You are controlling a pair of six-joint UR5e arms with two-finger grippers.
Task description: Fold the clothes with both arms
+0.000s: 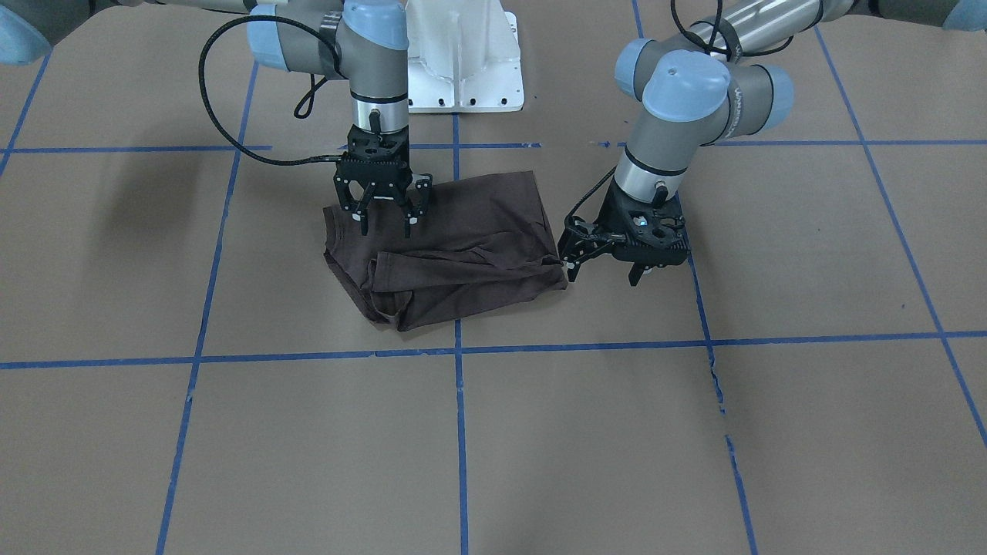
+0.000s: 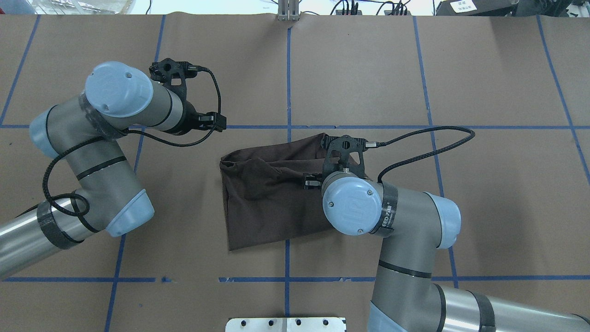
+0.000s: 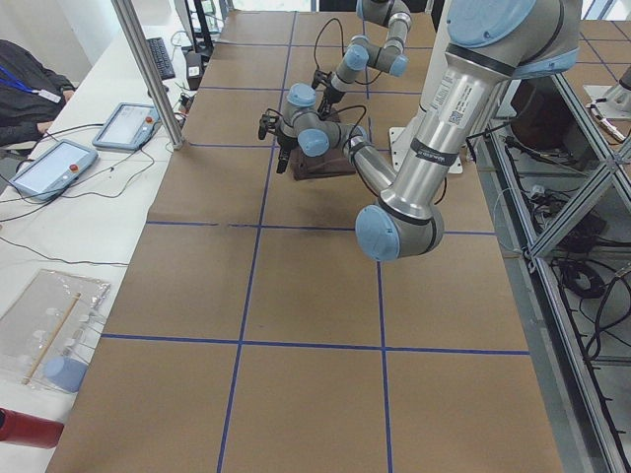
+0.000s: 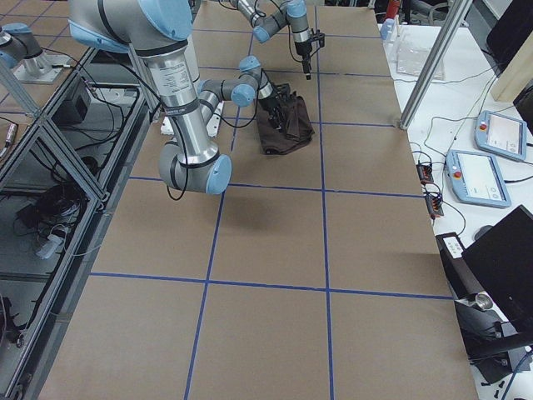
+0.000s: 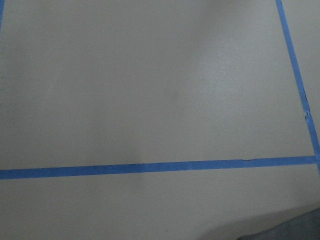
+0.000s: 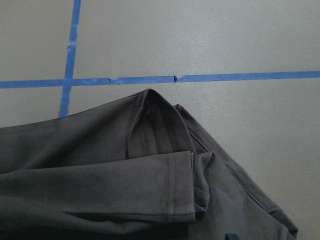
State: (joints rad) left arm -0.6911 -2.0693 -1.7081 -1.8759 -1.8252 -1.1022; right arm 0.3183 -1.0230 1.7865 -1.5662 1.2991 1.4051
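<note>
While the right gripper, jaws apart, hangs over the part-folded T-shirt on the table, the left gripper, also apart, sits just off the T-shirt's opposite end, along its long axis.

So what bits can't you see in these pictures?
1. Right gripper fingertips: in the overhead view its arm's blue wrist cap covers them.
2. Any print or tag on the T-shirt: lost in its folds, every view.
3. Left gripper fingers: out of frame in the left wrist view, which shows mostly brown paper and blue tape.
4. Both side views: grippers too small to judge.
</note>
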